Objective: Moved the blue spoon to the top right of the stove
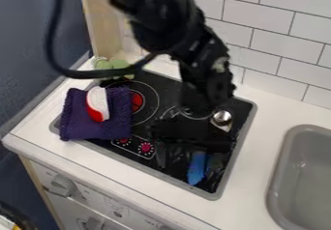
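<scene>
On the stove [167,86], the spoon [196,168] points toward the front edge, between your gripper's [186,166] widely parted fingers.

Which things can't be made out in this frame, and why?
In the camera view:
Blue spoon: upper end hidden by the pincer.
Stove: left part covered by purple cloth.
Sink: cut off by right edge.
Green item: too small to identify.
Bottom-left object: cut off by the corner.
</scene>
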